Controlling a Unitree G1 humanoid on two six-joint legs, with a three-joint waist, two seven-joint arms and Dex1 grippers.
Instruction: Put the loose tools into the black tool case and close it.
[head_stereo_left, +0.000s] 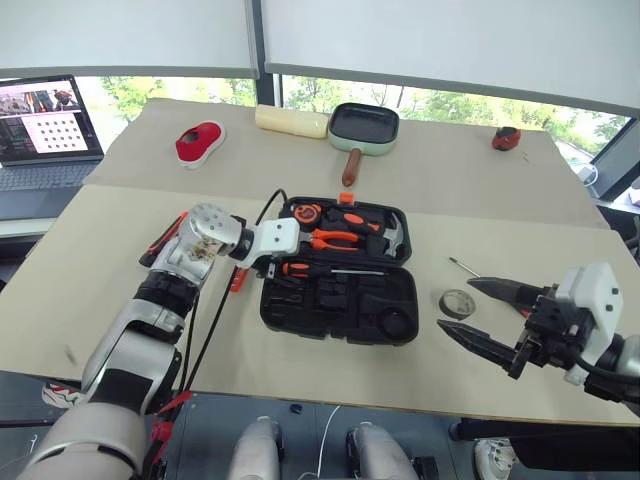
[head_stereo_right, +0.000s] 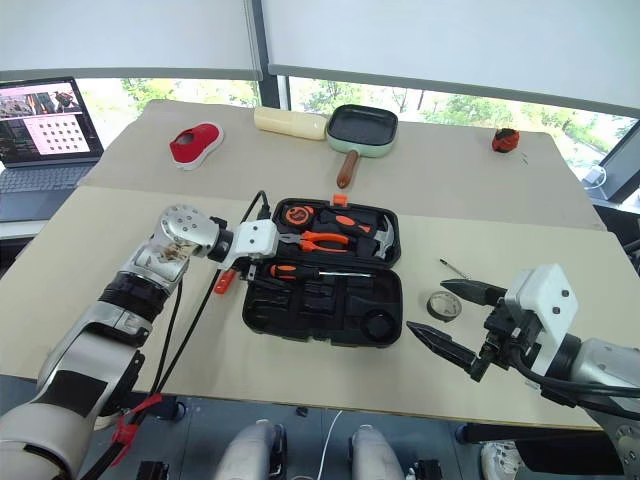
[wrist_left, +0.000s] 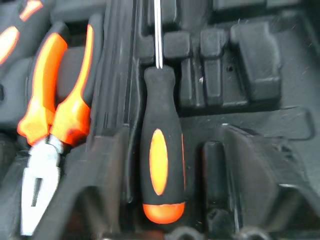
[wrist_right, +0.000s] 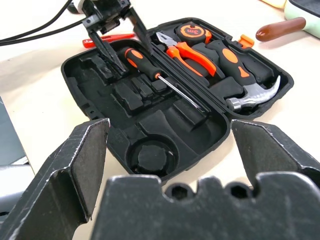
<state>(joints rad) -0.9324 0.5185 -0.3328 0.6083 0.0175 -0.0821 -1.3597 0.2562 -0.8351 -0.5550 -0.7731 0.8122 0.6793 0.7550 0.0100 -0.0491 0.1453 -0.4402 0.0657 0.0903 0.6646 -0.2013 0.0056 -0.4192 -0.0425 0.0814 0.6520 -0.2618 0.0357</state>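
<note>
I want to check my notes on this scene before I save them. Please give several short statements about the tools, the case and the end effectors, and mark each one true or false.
1. The black tool case lies open on the table. True.
2. A black-and-orange screwdriver lies inside the case. True.
3. The small tape roll sits in the round recess of the case. False: it lies on the table beside the case, and the recess is empty.
4. The right end effector is shut. False: its fingers stand wide apart, holding nothing.
5. The left end effector is over the screwdriver's handle, fingers apart. True.
</note>
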